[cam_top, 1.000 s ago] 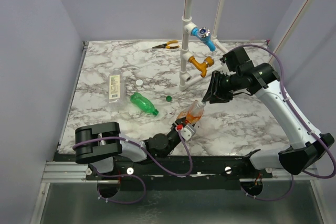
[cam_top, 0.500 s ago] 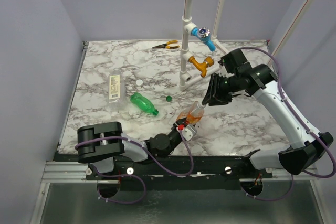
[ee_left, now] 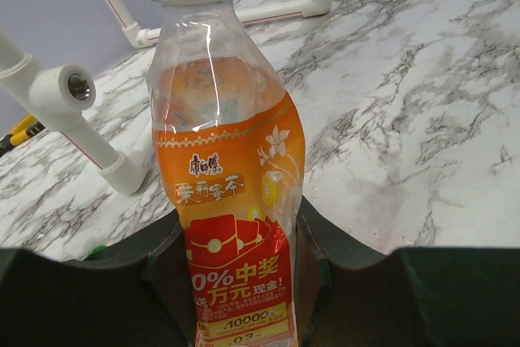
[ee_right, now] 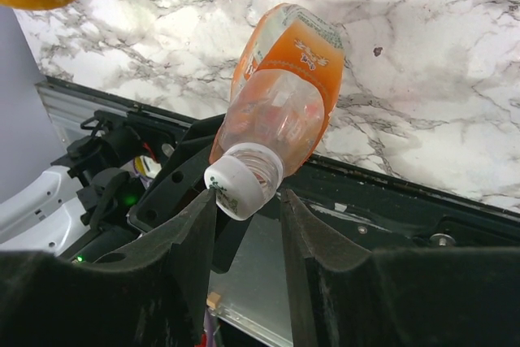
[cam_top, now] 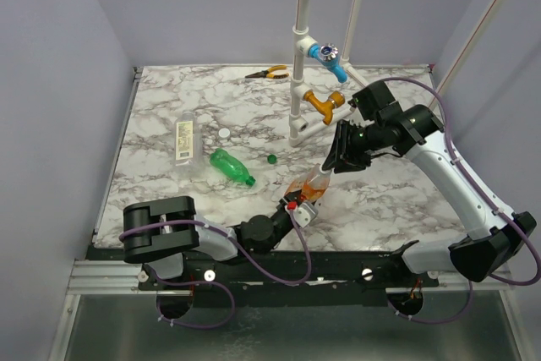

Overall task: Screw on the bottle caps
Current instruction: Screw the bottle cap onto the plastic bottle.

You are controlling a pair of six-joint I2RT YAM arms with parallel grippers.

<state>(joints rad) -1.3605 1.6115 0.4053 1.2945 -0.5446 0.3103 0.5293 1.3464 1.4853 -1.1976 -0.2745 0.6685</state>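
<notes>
My left gripper (cam_top: 297, 207) is shut on the lower part of the orange bottle (cam_top: 311, 182), holding it tilted up toward the right; in the left wrist view its fingers (ee_left: 313, 225) press the labelled body (ee_left: 231, 168). A white cap (ee_right: 240, 186) sits on the bottle's neck. My right gripper (ee_right: 248, 194) is closed around that cap, its fingertips touching both sides. The slim green bottle (cam_top: 231, 166) lies uncapped on the table, with a dark green cap (cam_top: 271, 158) to its right. The clear labelled bottle (cam_top: 184, 139) lies at the left, a small white cap (cam_top: 224, 134) beside it.
A white pipe frame (cam_top: 302, 48) with a blue tap handle (cam_top: 325, 55) and an orange one (cam_top: 325, 104) stands at the back middle, close behind my right gripper. Yellow-handled pliers (cam_top: 268, 73) lie at the far edge.
The right arm has hardly moved at the bottle's neck. The left arm and the bottle have hardly moved.
</notes>
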